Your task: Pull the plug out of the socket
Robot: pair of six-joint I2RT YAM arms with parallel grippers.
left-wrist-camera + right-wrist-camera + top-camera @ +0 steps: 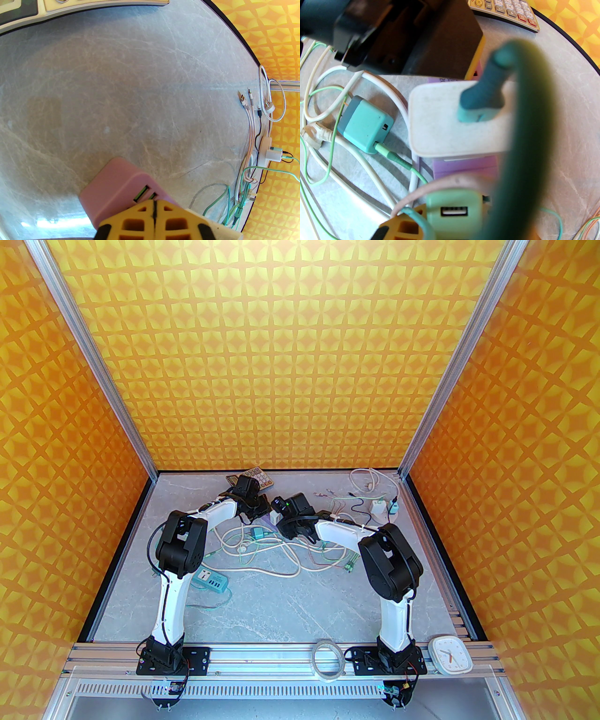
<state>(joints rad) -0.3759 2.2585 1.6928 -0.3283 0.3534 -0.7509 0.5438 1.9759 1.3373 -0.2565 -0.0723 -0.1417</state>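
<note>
Nearest, the right fingers (403,228) grasp the mint-green charger (454,208), which I take to be the plug. One finger touches its left side; the other is hidden behind a blurred teal cable (511,140). The charger sits toward the far middle of the table (290,605), its far end against the pink socket cube (464,167). Its long axis runs near to far, so the pull should come straight back. A white adapter (440,121) rides on the cube. Farther, the left fingers (140,220) are clenched together, tips on the cube, likely bracing it.
</note>
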